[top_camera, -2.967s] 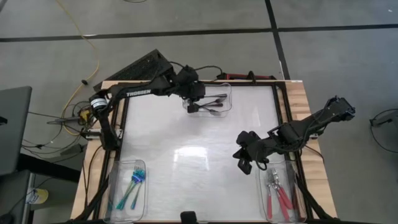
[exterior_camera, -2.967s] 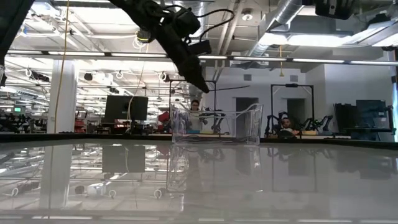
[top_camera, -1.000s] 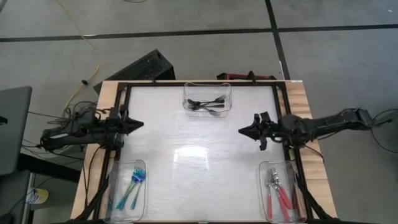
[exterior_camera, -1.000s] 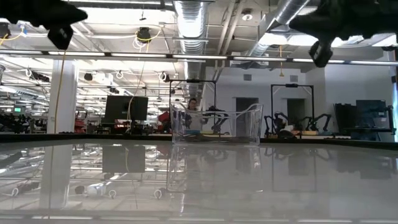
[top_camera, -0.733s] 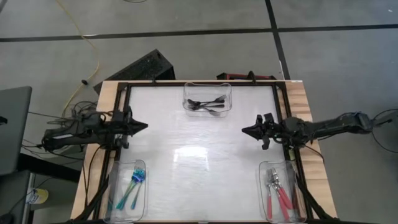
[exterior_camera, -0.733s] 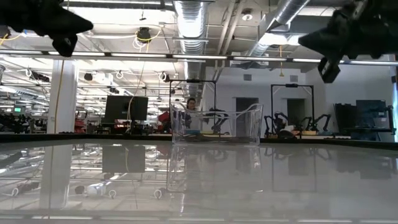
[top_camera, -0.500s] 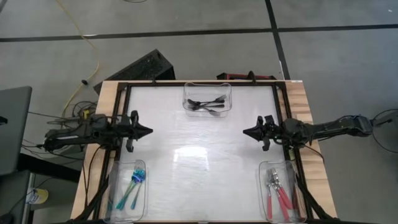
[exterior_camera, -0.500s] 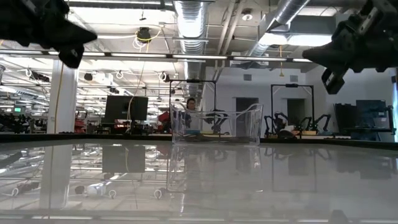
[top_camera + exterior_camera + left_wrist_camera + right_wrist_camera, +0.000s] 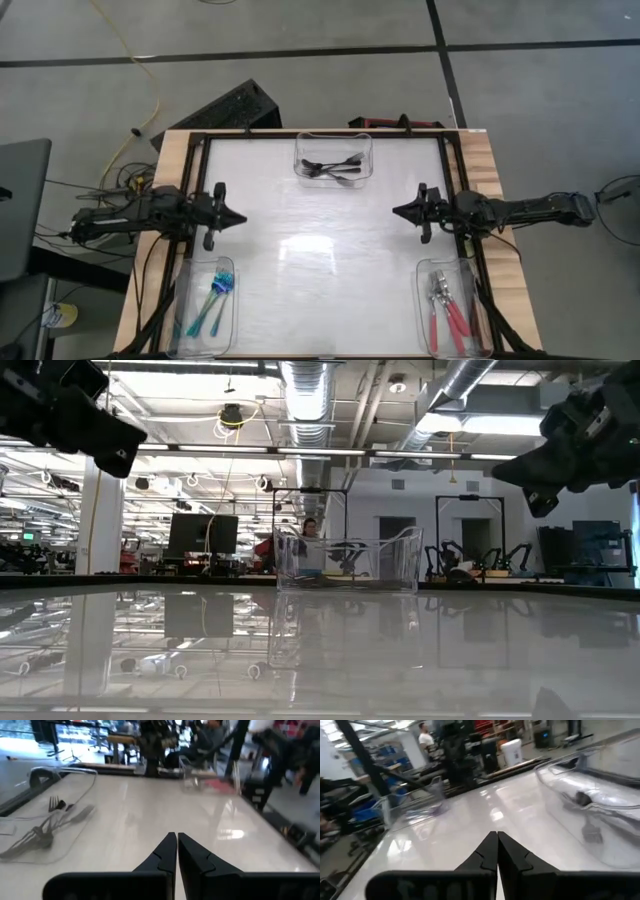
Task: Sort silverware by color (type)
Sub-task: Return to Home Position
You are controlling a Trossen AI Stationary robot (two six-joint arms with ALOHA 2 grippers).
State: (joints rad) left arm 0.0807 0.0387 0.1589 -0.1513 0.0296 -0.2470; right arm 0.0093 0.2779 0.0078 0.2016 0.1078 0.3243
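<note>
High view — left pincer (image 9: pixel 239 218) and right pincer (image 9: pixel 397 211) closed, tips facing.

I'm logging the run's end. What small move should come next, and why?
Probably retract both arms to rest: the left gripper and right gripper hover shut and empty, and the black forks, blue forks and red utensils already lie sorted, none loose on the table.

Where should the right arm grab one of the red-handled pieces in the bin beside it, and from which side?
Take a red handle near its middle, coming straight down from above with the right end effector. The pieces lie flat along the bin, whose walls block a sideways approach; the silver heads are bunched, so handles probably offer more room.
</note>
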